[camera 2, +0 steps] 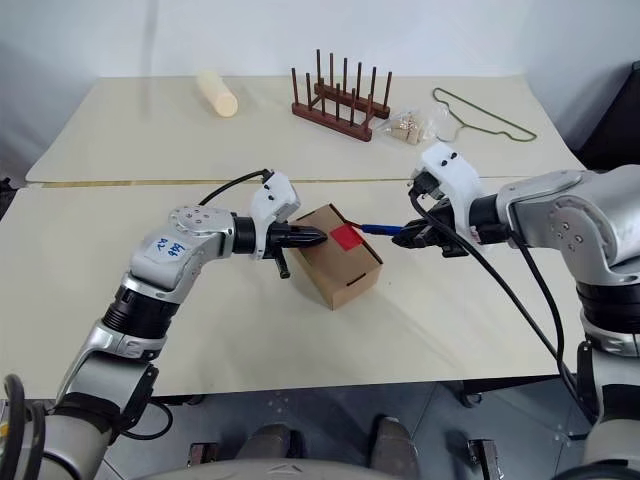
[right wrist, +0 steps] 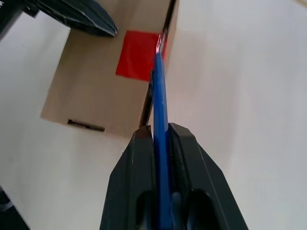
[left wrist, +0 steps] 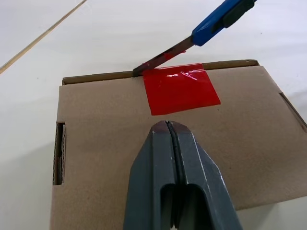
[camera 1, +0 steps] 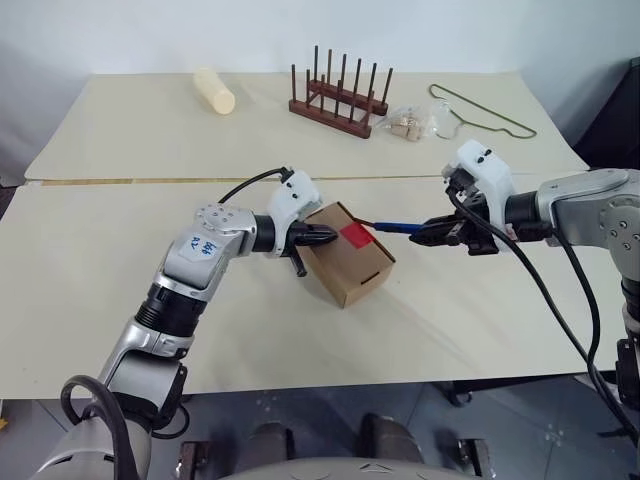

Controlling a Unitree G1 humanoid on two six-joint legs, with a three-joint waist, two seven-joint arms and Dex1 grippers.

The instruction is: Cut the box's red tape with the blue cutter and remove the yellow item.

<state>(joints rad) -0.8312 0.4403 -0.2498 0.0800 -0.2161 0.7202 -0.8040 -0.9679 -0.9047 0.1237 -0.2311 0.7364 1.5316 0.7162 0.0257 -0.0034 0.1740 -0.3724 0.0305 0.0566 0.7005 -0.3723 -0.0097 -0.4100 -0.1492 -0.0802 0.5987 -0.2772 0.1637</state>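
Left gripper (left wrist: 169,125), fingers pressed together, sits on the box (camera 1: 345,255) lid mid-table; right gripper (right wrist: 160,132) is clamped on the cutter (right wrist: 159,103), blade tip at the tape (left wrist: 180,88) on the lid's edge.

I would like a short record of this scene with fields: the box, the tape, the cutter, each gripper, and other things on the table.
box: brown cardboard box, lid closed, on the table
tape: red tape across the lid edge
cutter: blue cutter, blade tip at the seam by the tape's edge
left gripper: left gripper shut, tips resting on the lid
right gripper: right gripper shut on the cutter
far side: wooden rack, cream cylinder, wire hanger, small bag
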